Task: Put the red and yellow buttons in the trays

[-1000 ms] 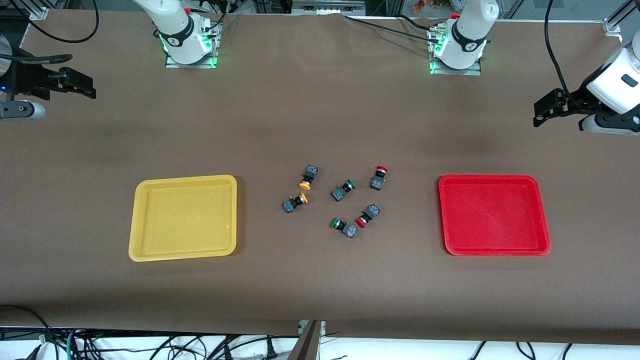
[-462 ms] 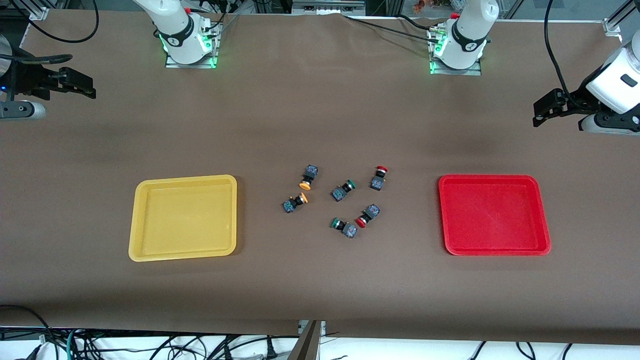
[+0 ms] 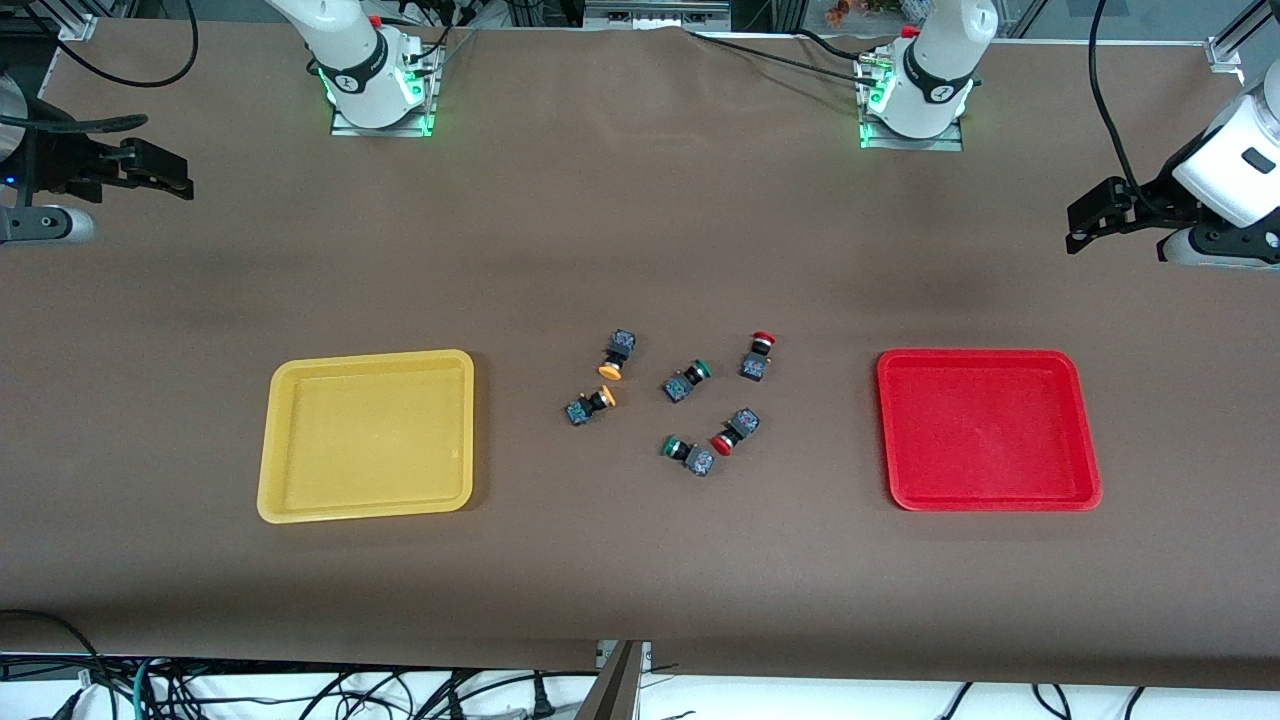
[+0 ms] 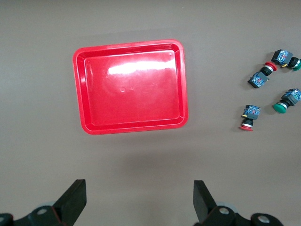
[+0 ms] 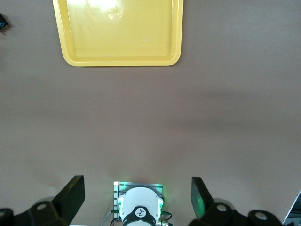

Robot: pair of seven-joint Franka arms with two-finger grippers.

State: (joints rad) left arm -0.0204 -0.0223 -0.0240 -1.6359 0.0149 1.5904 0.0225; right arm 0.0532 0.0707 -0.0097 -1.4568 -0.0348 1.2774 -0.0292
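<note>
Brown cloth covers a wide worktop (image 3: 640, 580), and nothing of the task is done yet: both trays lie empty and all the buttons sit loose in a cluster between them. At the right arm's end lies the yellow tray (image 3: 290, 500), at the left arm's end the red tray (image 3: 1090, 490), the two about level with each other and well apart. In the cluster, one yellow button (image 3: 615, 354) lies on its side with its orange-yellow cap pointing toward the front camera, and a second yellow button (image 3: 589, 405) lies just beside it, nearer the camera. One red button (image 3: 757, 356) lies at the edge of the cluster toward the red tray, farther from the camera; the other red button (image 3: 735, 430) lies nearer the camera, touching or almost touching a green-capped button (image 3: 689, 453), though the contact is too small to judge. Another green-capped button (image 3: 686, 380) lies in the middle of the group. The right hand (image 3: 150, 170) hangs over bare cloth at its own edge of the worktop, fingers spread and holding nothing. The left hand (image 3: 1090, 215) hangs likewise over its own end, fingers spread wide and empty, with the red tray and part of the cluster showing below in its wrist view. Four buttons are left to move, by my reading two to each tray of matching colour, while the green pair stays put.
</note>
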